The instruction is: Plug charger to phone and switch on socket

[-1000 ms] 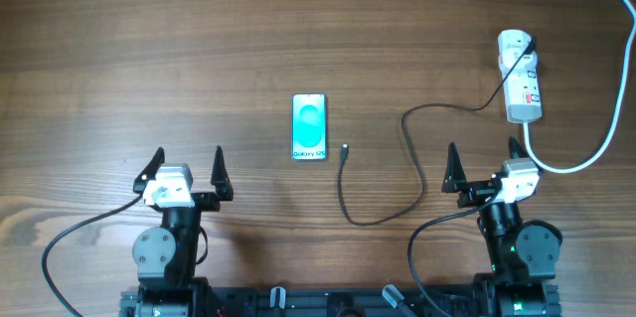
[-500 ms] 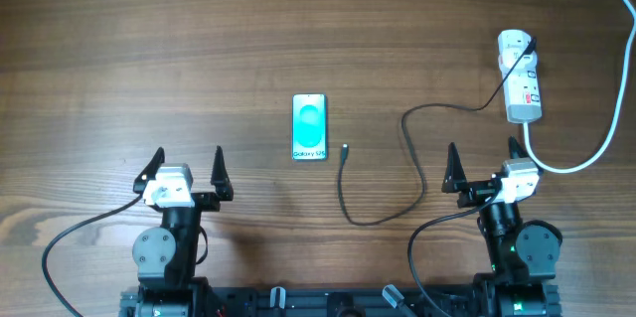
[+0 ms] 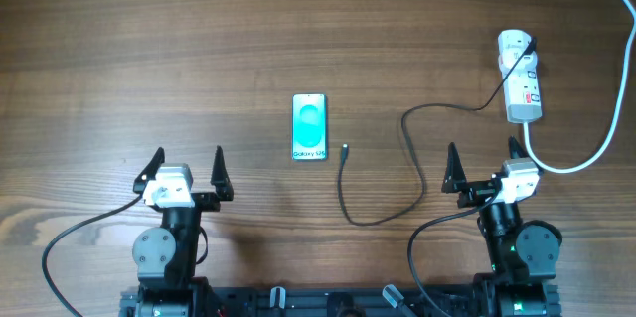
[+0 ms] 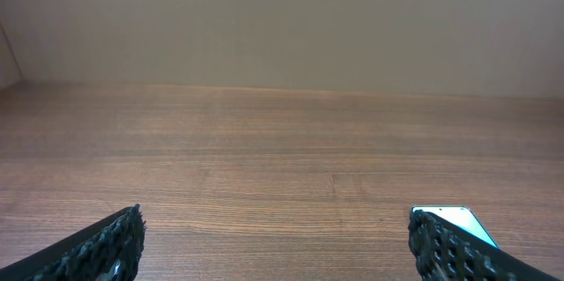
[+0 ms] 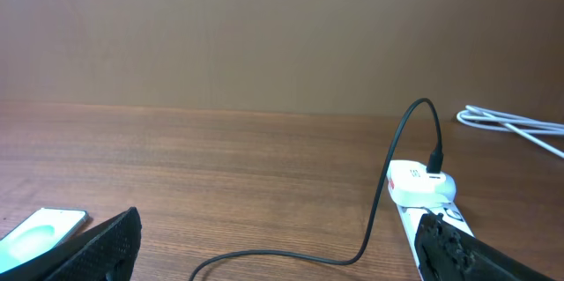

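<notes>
Wood table (image 3: 149,39), left pincer (image 3: 189,155) and right pincer (image 3: 482,148) spread wide, empty — phone (image 4: 454,219) partly hidden.

Cyan-screened phone (image 3: 309,127), black charger (image 3: 344,153), white socket (image 3: 521,83) with seemingly red markings, woodgrain table (image 3: 149,49).

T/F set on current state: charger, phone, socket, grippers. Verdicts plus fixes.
1. The charger's connector tip is plugged into the phone. False: it lies on the table just right of the phone, apart from it.
2. The left gripper and right gripper are both open and hold nothing. True.
3. The charger's other end is plugged into the socket. True.
4. The phone lies face down. False: its cyan screen faces up.
</notes>
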Robot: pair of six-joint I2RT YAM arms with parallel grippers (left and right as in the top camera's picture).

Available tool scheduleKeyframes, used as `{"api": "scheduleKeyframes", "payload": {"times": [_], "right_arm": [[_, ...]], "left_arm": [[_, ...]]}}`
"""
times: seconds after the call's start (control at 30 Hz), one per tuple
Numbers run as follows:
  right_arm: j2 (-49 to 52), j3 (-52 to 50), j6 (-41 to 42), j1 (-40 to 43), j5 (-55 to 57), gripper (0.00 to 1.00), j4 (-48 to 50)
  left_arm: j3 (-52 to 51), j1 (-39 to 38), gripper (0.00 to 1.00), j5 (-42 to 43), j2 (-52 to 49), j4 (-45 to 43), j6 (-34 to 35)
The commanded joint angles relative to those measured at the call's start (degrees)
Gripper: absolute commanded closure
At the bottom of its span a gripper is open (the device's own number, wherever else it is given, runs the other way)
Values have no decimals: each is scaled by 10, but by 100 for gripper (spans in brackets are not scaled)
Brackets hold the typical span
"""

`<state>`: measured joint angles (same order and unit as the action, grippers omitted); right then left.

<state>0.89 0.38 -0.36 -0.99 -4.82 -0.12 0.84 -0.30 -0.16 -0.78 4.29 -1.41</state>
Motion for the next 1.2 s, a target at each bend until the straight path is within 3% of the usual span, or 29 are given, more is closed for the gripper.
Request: {"api": "scheduleKeyframes", "payload": {"times": [0.0,0.7,0.83,0.97,1.03,1.07,1.17], "right_arm": [[-3,-1,-10,-3,8,0,2],[-3,-1,-10,-3,8,0,2],[-3,-1,-10,-3,7,0,2],[-3,-1,-10,-3,8,0,2],[-3,-1,-10,-3,8,0,2],[-3,-1,-10,-3,8,0,2],[-3,-1,-10,-3,8,0,2]], "left_arm": [[-5,-2,0,1,6,0,2],[-5,-2,0,1,6,0,2],[-5,-2,0,85,6,-6,14],[-5,-2,0,355,5,-30,239],[-5,-2,0,384,5,-63,302],[-5,-2,0,393,5,-121,353],[-5,-2,0,393,5,-272,366]]}}
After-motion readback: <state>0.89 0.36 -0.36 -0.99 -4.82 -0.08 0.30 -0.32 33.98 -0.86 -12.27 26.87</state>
